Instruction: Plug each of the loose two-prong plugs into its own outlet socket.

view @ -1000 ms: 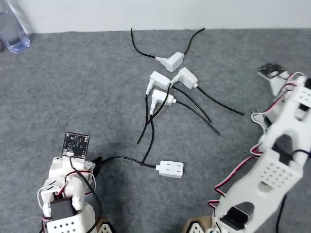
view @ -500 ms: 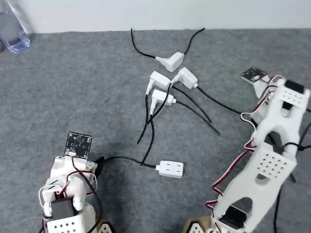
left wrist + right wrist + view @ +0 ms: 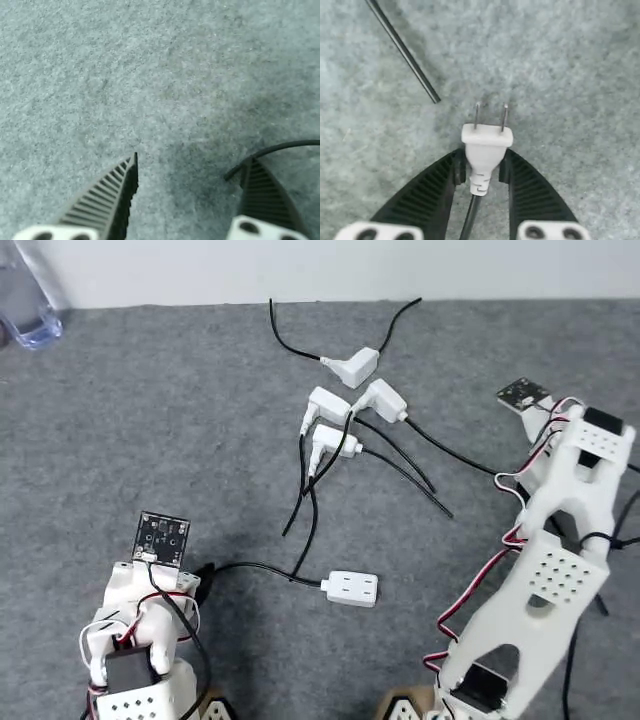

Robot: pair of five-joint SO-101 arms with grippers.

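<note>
The right arm (image 3: 575, 500) has its jaws part open around a white moulded two-prong plug (image 3: 485, 145), astride the narrow body just behind the flange. The plug's long axis runs in line with the jaws. Both metal prongs point straight out ahead of them, bare, over the grey felt-covered desk (image 3: 150, 420). Its black lead trails back between the jaws.

Landmark: the white rectangular three-slot outlet block (image 3: 350, 587). It lies flat with its slotted face up and its long axis running across the high view. The right arm stands well apart from the block, off to its right. The plug between the jaws is under that arm in the high view and cannot be placed more closely.

The left arm (image 3: 140, 640) is the nearer of the two, on the block's left, where the block's black cord (image 3: 250, 567) leads. Its jaws are spread wide with nothing between them. The cord passes at one jaw tip, touching or just beside it.

Four more white cord-end fittings (image 3: 327, 403) lie clustered on the block's far side.

Assessment: the coming move depends on carrying the plug leftward to the block and tipping the prongs down to meet the upturned slots — the block lies loose and may shift unless steadied.

Markings: no legible writing on plug or block.
</note>
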